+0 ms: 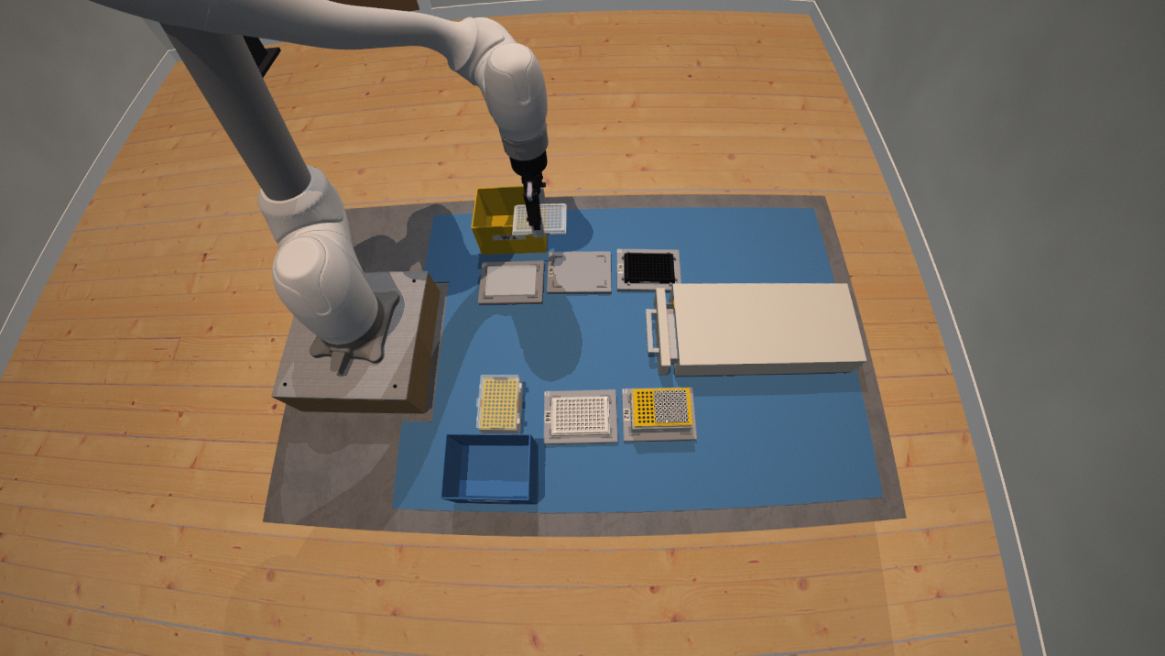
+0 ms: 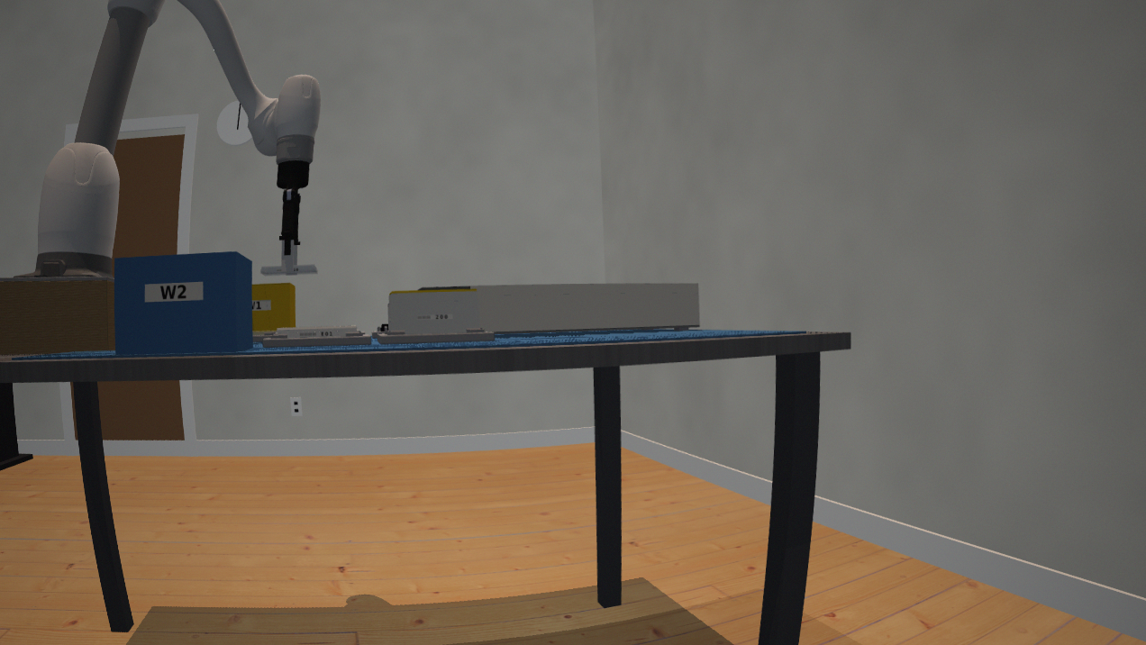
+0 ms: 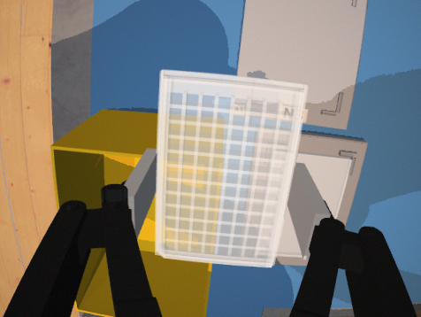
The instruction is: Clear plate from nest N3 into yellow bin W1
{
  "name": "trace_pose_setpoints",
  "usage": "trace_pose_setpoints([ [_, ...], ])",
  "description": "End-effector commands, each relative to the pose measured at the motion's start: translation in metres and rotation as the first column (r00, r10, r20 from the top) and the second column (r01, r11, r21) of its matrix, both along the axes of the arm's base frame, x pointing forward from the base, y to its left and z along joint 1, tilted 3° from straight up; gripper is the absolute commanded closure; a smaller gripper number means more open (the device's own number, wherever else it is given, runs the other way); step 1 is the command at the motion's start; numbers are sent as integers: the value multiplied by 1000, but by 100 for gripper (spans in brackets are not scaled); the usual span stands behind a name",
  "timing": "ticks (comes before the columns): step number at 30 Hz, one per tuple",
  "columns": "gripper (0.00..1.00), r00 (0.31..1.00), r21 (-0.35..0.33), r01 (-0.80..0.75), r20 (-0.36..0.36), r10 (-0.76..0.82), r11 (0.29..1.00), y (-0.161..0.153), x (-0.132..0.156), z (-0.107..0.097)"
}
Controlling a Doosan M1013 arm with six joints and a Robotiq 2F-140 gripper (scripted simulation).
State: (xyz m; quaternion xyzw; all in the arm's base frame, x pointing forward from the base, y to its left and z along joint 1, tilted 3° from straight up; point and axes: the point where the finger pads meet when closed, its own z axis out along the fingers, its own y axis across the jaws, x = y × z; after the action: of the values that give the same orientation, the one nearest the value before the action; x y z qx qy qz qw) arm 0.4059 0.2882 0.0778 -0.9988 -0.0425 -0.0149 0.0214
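My gripper is shut on the clear plate, a see-through well plate held flat in the air. In the wrist view the clear plate hangs between my fingers, partly over the right side of the yellow bin W1 and partly over the blue mat. The yellow bin W1 stands upright at the back of the mat. In the side view the plate is above the rim of W1. The bare nest lies to the front-right of the bin.
Nests with a white lid and a black plate flank the bare nest. A large beige instrument sits at right. At the front are a yellow tip box, a white plate, a yellow-black rack and blue bin W2.
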Motion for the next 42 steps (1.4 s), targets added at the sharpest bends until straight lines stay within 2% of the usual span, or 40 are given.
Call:
trace_pose_setpoints([
  [1,90,1000,0,0,0,0,1000,3,-4,0],
  [42,90,1000,0,0,0,0,1000,56,-88,0],
])
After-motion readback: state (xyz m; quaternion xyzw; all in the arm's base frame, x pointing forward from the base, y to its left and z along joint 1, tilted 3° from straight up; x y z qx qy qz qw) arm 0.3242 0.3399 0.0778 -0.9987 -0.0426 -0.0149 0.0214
